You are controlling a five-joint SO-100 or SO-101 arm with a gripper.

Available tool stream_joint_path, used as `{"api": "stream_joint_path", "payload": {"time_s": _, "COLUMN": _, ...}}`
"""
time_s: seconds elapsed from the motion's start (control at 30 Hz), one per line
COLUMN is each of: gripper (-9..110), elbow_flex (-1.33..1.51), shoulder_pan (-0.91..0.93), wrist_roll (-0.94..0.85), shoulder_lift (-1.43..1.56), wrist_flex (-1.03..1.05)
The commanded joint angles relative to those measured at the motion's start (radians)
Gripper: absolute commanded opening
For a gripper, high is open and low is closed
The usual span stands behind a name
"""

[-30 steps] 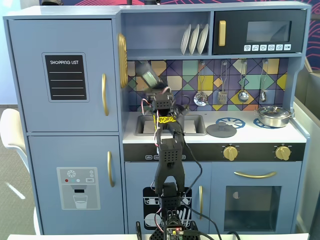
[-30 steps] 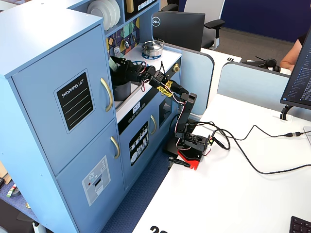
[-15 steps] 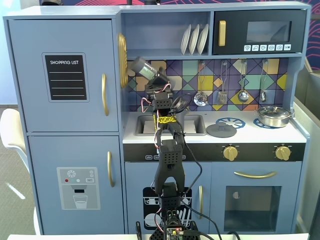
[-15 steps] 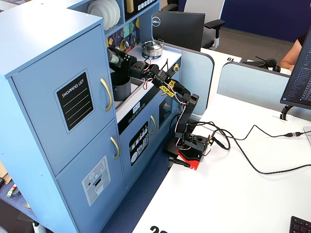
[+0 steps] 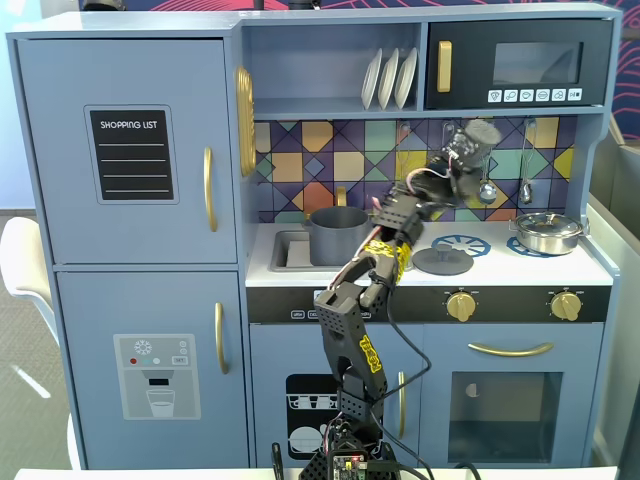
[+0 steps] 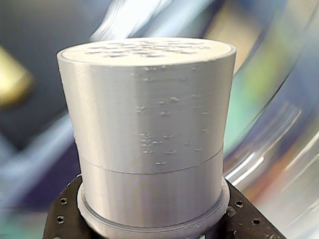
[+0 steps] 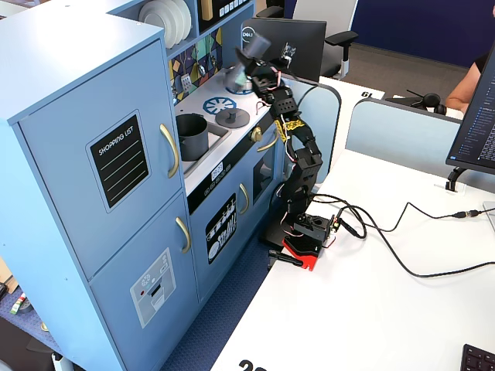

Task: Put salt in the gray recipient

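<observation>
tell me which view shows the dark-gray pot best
The front fixed view: the matte dark-gray cylindrical pot stands unobstructed in the sink. The side fixed view shows it smaller, from above. The wrist view shows only the shaker's pale gray cap.

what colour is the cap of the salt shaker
Light gray, with small holes on top; the cap shows best in the wrist view.

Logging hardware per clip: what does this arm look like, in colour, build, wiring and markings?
The arm is matte black plastic, built of boxy segments with small vent holes. Yellow tape with dark print wraps one segment, and a yellow sticker sits lower down. Thin red, white and black wires loop near the gripper. The base rests on a red part.
</observation>
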Motion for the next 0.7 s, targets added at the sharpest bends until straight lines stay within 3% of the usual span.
{"api": "stream_joint_path", "payload": {"time_s": 0.0, "gripper": 0, "elbow_flex": 0.032, "shoulder_pan": 0.114, "wrist_roll": -0.374, "shoulder_lift": 0.017, "wrist_flex": -0.201}}
{"api": "stream_joint_path", "payload": {"time_s": 0.33, "gripper": 0, "elbow_flex": 0.118, "shoulder_pan": 0.115, "wrist_roll": -0.555, "shoulder_lift": -0.127, "wrist_flex": -0.37}}
{"api": "stream_joint_path", "payload": {"time_s": 0.67, "gripper": 0, "elbow_flex": 0.123, "shoulder_pan": 0.103, "wrist_roll": -0.502, "shoulder_lift": -0.233, "wrist_flex": -0.413}}
